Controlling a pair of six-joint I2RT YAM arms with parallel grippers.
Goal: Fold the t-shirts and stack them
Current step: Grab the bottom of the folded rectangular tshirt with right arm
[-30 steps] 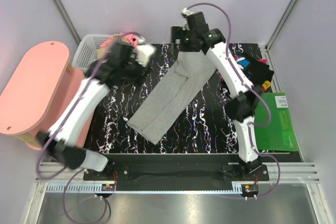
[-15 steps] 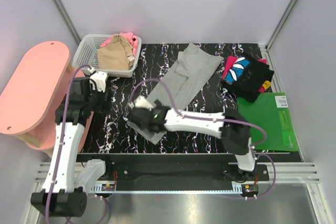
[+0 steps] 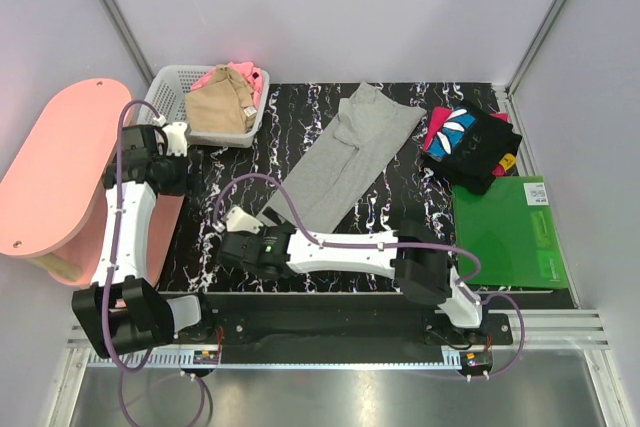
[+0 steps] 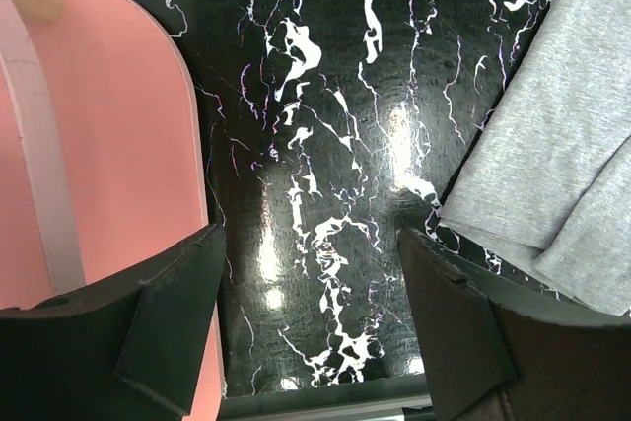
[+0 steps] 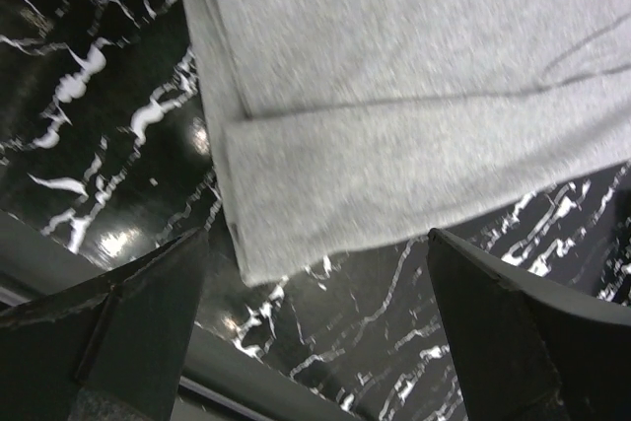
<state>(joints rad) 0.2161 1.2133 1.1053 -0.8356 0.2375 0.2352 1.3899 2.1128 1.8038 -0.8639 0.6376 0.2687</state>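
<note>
I see the grey t-shirt (image 3: 340, 162) lying as a long diagonal strip at centre frame on the table (image 3: 390, 217). My right gripper (image 5: 317, 244) hangs over its lower-left corner, jaws wide apart and empty. My left gripper (image 4: 311, 244), centre left, is also spread and empty. The black t-shirt (image 3: 470, 147) sits upper right.

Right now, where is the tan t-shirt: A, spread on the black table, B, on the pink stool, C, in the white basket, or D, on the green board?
C: the tan t-shirt lies bunched in the white basket, beside the pink one.
</note>
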